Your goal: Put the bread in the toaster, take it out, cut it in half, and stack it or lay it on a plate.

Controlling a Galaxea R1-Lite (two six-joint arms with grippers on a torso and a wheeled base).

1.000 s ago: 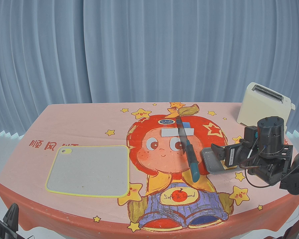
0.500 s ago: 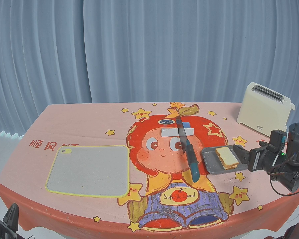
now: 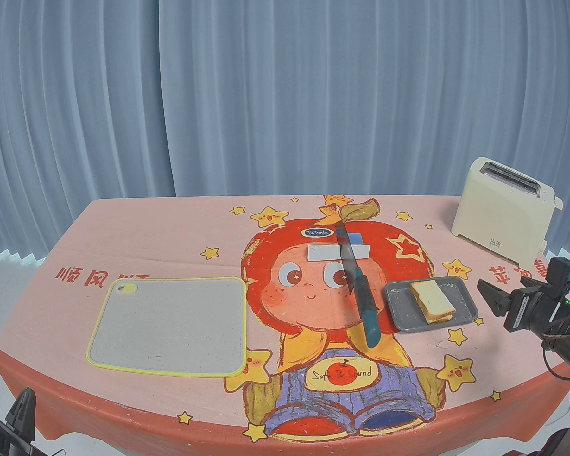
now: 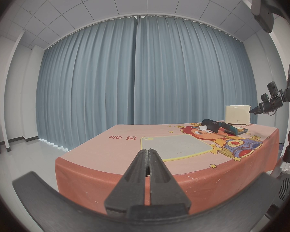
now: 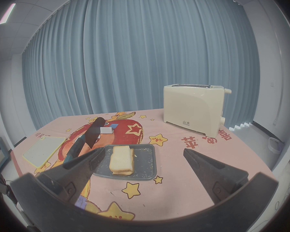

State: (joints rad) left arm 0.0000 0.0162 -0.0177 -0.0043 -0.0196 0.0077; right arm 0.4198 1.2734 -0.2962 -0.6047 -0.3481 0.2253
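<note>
A thick piece of pale bread [image 3: 432, 300] [image 5: 121, 160] lies on a grey tray [image 3: 404, 316] [image 5: 145, 166] right of the table's middle. The cream toaster [image 3: 503, 210] [image 5: 193, 108] stands at the back right, its slots empty. A knife [image 3: 360, 286] [image 5: 87, 139] with a teal handle lies left of the tray. My right gripper [image 3: 495, 294] [image 5: 143, 152] hangs open and empty beyond the tray's right side, near the table's edge. My left gripper [image 4: 147, 155] is shut on nothing, low and off the table's front left corner.
A grey cutting board [image 3: 171, 324] [image 4: 175, 145] with a yellow rim lies at the front left. A small white and blue block [image 3: 326, 250] sits under the knife's blade. The table's front edge curves close to both arms.
My right gripper has drawn back to the right from over the tray, uncovering the bread that lies there. The left arm and the other things have kept still.
</note>
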